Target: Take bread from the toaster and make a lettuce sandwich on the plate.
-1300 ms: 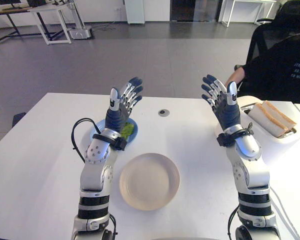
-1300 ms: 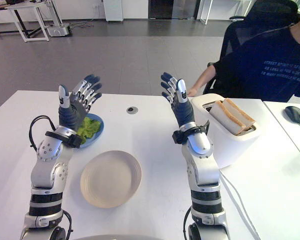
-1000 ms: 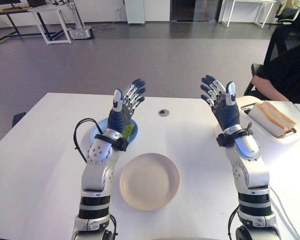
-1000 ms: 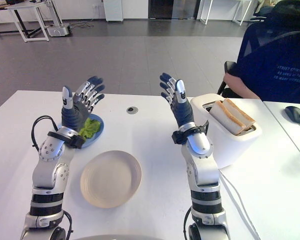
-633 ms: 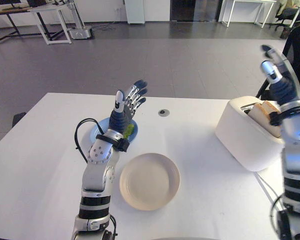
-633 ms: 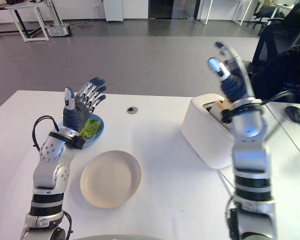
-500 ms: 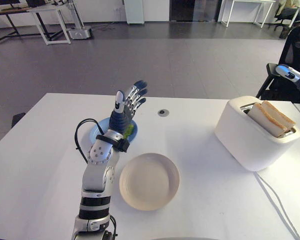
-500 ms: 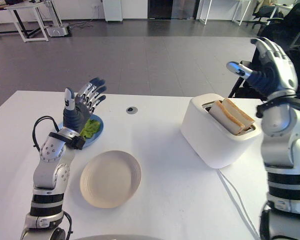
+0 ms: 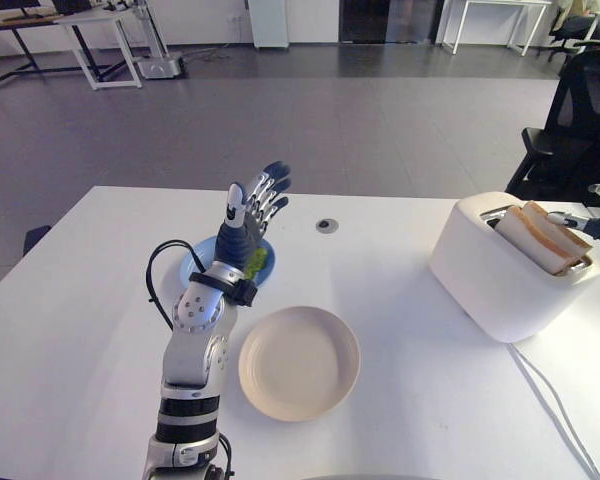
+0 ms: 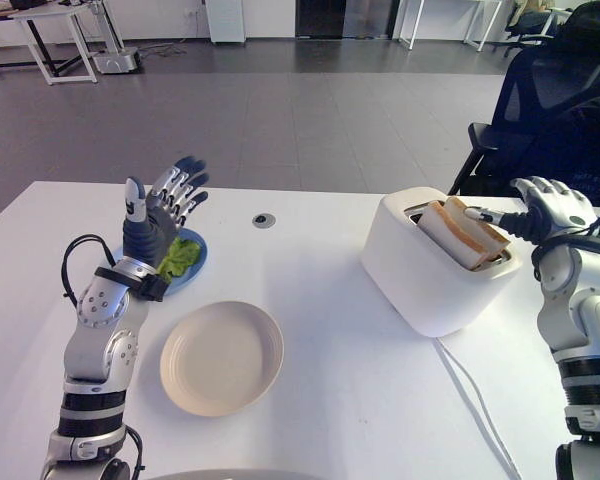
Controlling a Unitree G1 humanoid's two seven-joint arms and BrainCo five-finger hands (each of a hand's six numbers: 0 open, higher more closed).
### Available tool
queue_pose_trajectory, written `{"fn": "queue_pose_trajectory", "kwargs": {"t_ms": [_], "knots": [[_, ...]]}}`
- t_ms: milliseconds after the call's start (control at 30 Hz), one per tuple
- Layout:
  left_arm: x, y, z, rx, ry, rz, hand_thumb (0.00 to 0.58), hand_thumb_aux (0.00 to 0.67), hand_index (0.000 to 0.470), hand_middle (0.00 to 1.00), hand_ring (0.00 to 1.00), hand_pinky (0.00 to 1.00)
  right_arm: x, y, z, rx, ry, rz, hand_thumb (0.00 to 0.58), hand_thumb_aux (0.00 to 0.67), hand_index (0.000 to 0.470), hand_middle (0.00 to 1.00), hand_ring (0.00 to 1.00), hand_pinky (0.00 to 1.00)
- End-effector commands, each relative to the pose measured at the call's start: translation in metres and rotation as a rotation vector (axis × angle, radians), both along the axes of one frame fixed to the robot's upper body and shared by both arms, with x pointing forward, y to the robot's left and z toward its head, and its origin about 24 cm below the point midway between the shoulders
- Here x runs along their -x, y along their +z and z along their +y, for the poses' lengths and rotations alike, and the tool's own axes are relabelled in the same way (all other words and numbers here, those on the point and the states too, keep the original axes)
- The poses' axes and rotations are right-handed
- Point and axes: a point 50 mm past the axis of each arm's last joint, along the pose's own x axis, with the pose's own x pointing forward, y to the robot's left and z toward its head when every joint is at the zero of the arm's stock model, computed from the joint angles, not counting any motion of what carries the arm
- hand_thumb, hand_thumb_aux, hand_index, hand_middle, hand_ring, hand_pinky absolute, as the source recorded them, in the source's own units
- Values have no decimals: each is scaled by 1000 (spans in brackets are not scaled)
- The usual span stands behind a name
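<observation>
A white toaster (image 10: 427, 278) stands on the right of the white table with two bread slices (image 10: 463, 233) sticking up from its slots. My right hand (image 10: 546, 209) hovers by the toaster's far right end, open, thumb stretched toward the nearer slice, holding nothing. A beige plate (image 9: 299, 362) lies bare at the table's middle front. Behind it to the left, a small blue dish (image 10: 194, 268) carries green lettuce (image 10: 181, 255). My left hand (image 9: 250, 206) is raised above that dish, palm inward, fingers spread, holding nothing.
A round cable hole (image 9: 327, 226) sits in the table behind the plate. The toaster's white cord (image 10: 474, 406) trails toward the front right edge. A black office chair (image 10: 545, 105) stands just beyond the table's right side.
My right hand swung from the table's middle up and rightward over the toaster, then came down at its right end by the bread. The left hand stayed almost still.
</observation>
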Motion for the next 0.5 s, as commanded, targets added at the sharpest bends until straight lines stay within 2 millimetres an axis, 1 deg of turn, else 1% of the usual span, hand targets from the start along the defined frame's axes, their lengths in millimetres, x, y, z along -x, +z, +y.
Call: {"fn": "queue_pose_trajectory", "kwargs": {"t_ms": [33, 200, 267, 333, 400, 500], "knots": [[2, -3, 0, -6, 6, 17, 0, 0, 0, 0, 0, 0, -1, -12, 10, -43, 42, 97, 580, 670, 470, 0, 0, 0], [1, -6, 3, -3, 15, 27, 0, 0, 0, 0, 0, 0, -4, -17, 30, -124, 140, 155, 580, 670, 470, 0, 0, 0], [1, -6, 4, -1, 19, 30, 0, 0, 0, 0, 0, 0, -6, -15, 34, -141, 154, 143, 580, 670, 470, 0, 0, 0], [0, -8, 4, -2, 20, 33, 0, 0, 0, 0, 0, 0, -7, -6, 32, -136, 141, 80, 580, 670, 470, 0, 0, 0], [-1, -9, 4, -2, 20, 36, 0, 0, 0, 0, 0, 0, -9, 7, 29, -120, 127, -23, 580, 670, 470, 0, 0, 0], [-1, -9, 4, -4, 21, 38, 0, 0, 0, 0, 0, 0, -11, 36, 25, -113, 122, -231, 580, 670, 470, 0, 0, 0]]}}
